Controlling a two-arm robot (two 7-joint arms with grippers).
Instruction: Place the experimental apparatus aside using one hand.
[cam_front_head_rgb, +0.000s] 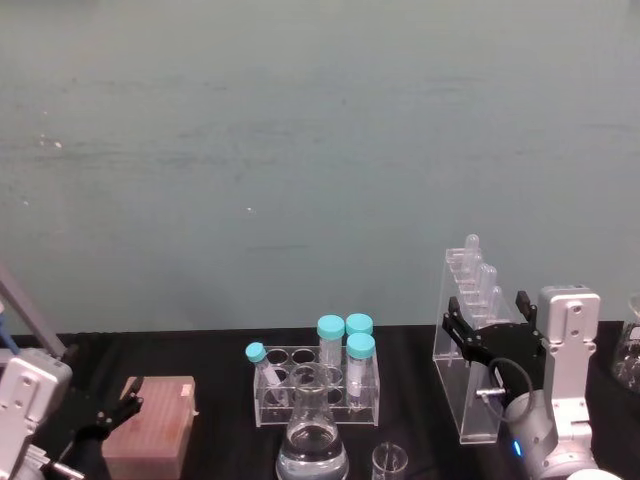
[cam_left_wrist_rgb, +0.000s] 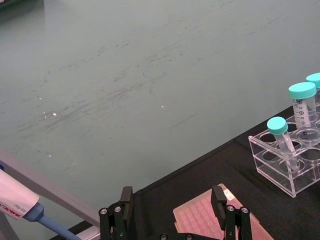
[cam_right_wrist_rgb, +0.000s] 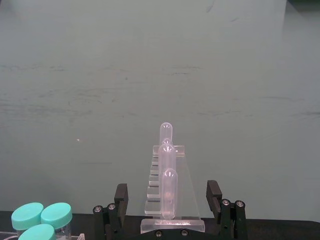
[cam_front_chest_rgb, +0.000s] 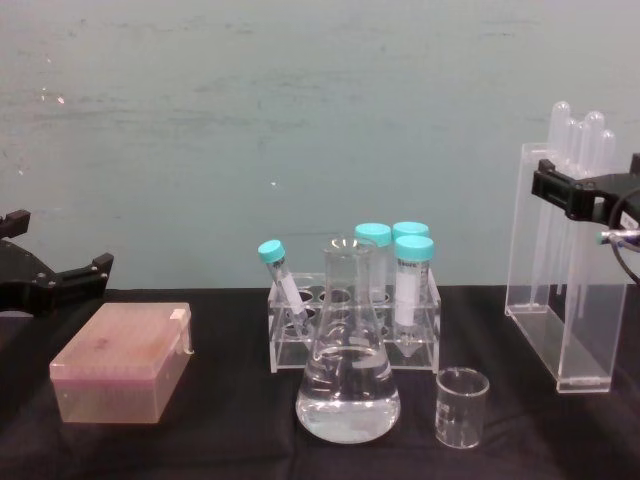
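- My left gripper (cam_left_wrist_rgb: 172, 200) is at the far left, above the black table (cam_front_chest_rgb: 220, 430) and beside the pink tip box (cam_front_chest_rgb: 120, 375). Its jaws are spread wide with nothing between them. In the chest view it (cam_front_chest_rgb: 58, 248) hangs just left of the box and clear of it.
- A pipette (cam_left_wrist_rgb: 20, 207) shows at the edge of the left wrist view.
- The pink tip box (cam_front_head_rgb: 150, 440) sits closed and flat on the table, left of centre.
- The small tube rack (cam_front_chest_rgb: 350, 320) is at centre. It holds teal-capped tubes (cam_front_chest_rgb: 413, 270): three upright on its right side and one tilted at its left end.
- The conical flask (cam_front_chest_rgb: 348, 380) stands upright just in front of the small rack, with clear liquid in its lower part. The head view shows it (cam_front_head_rgb: 313, 440) near the front edge.
- The beaker (cam_front_chest_rgb: 462, 405) stands upright just right of the flask and apart from it. It looks empty.
- The tall acrylic rack (cam_front_chest_rgb: 560, 300) stands upright on the table at right, well apart from the centre group. Its long test tubes (cam_front_chest_rgb: 594, 130) stick out above the top.
- My right gripper (cam_right_wrist_rgb: 167, 192) is level with the upper part of the tall rack. Its jaws are wide and straddle the rack, with a gap visible on both sides in the wrist view. It isn't clamped on anything. The chest view puts it (cam_front_chest_rgb: 580, 190) across the rack just below the tube tops, and I can't tell there whether it touches.
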